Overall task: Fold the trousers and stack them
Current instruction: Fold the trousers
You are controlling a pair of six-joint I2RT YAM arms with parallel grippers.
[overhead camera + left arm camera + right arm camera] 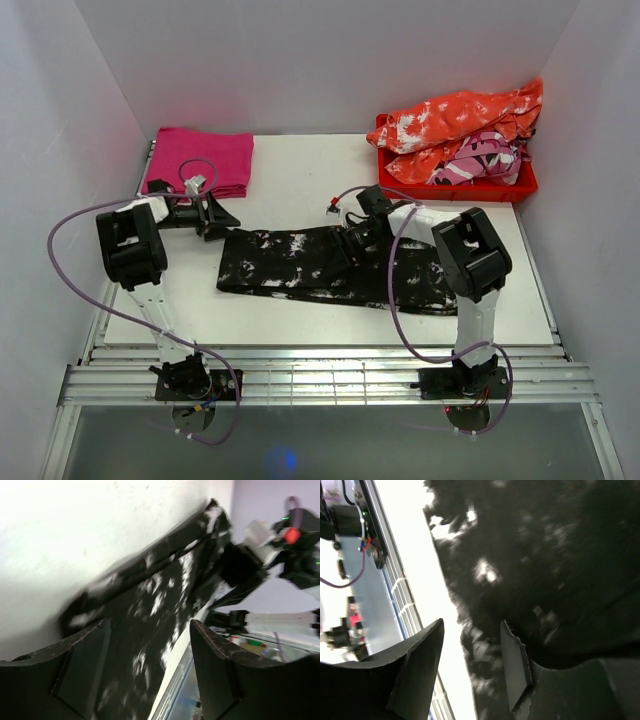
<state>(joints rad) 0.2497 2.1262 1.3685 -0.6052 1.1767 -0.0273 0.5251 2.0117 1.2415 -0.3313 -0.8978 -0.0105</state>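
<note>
Right pincer (472, 625) gapes over trousers (545, 555), seen wrist-side and from above.

Black, white-splotched trousers (330, 265)

Bare table (300, 165) is open at the far middle between the pink cloth (205, 158) and the red bin (480, 190), plus a strip along the near edge below the trousers (300, 262). The bin's heaped clothes (460, 125) block the far right corner. The cloth is just behind the left gripper (222, 218), and walls (330, 60) close three sides.
</note>
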